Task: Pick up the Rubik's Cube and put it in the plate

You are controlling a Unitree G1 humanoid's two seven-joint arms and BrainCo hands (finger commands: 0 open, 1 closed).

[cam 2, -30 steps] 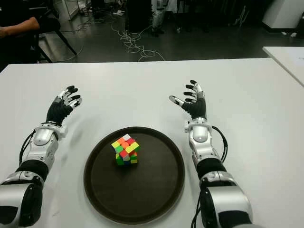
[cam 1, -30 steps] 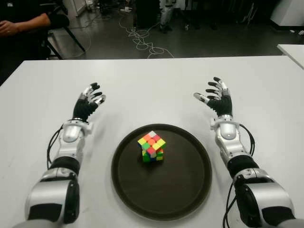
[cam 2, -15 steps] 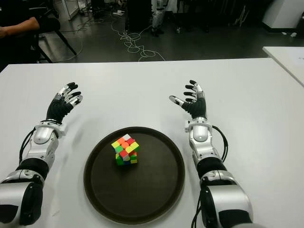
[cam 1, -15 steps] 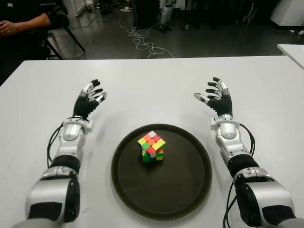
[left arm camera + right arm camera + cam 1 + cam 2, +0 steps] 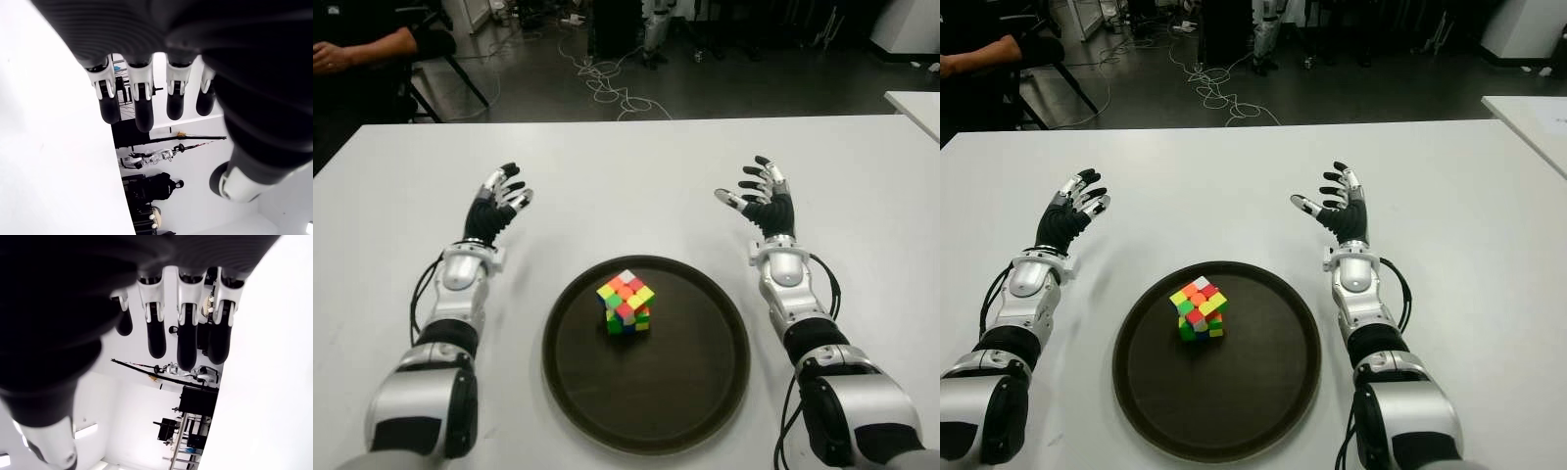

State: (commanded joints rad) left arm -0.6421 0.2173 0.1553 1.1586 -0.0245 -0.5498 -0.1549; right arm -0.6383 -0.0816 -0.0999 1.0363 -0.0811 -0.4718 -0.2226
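— Fingers (image 5: 509,186) of the left hand (image 5: 494,211) are seen spread and slack, with nothing between them; the same is shown in its wrist view. Fingers (image 5: 756,186) of the right hand (image 5: 762,204) are likewise fanned out, thumb held apart, nothing held.

— And where is the cube found?

— The cube (image 5: 626,302) is already seated in the plate (image 5: 705,392), a little toward twelve o'clock of the plate's middle, lying flat, turned so that a corner points toward the viewer. No long axis can be claimed for it. From the left hand it lies toward four o'clock; from the right hand, toward eight o'clock. Both hands are held well apart from it, outside the plate's rim, one on each side.

— Which hand is judged nearer?

— Neither by much; the gap looks about equal. Since the cube is in the plate, the task is judged done, and no further grasp appears to be called for.

— What of the surface and the room?

— A white table (image 5: 626,166) is seen under everything. Beyond its far edge a dark floor with loose cables (image 5: 607,78) is shown, and at ten o'clock a seated person's arm (image 5: 367,47) is visible.
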